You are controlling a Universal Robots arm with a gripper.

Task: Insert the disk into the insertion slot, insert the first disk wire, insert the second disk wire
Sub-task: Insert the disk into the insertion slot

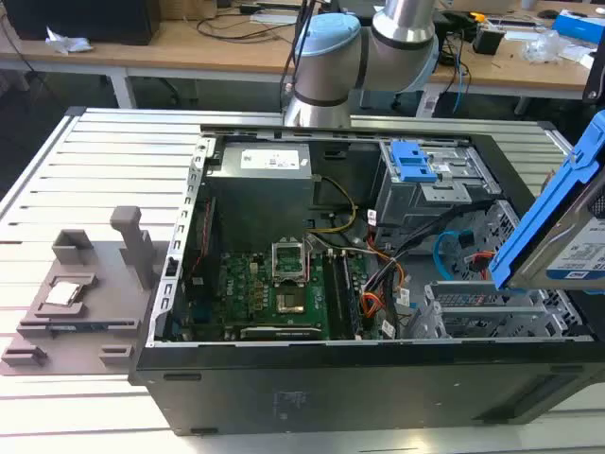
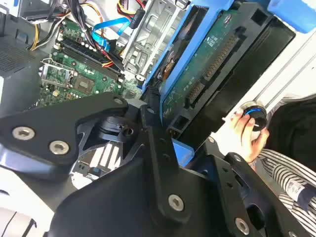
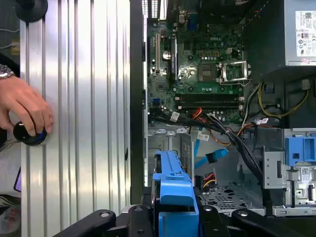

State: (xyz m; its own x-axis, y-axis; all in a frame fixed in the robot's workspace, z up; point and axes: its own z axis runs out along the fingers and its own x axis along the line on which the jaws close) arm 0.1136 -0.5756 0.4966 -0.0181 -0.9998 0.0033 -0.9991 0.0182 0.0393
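At three o'clock in the exterior view, the disk point(image 1: 567, 222) hung tilted above the case, the gripper point(image 3: 175, 217) clamped on its blue carrier. Nearer four o'clock sat the insertion slot point(image 1: 473, 307). A skewed entry could jam the carrier or snag the loose cables point(image 1: 388, 279) beyond.

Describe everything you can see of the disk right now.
The disk is a flat silver-grey hard drive with a white-and-blue label, framed by a bright blue plastic carrier. In the second wrist view its underside is a green circuit board with a dark connector row. It hangs tilted in the air at the exterior view's right, above the open computer case and not yet in the insertion slot. The gripper is shut on its blue frame.
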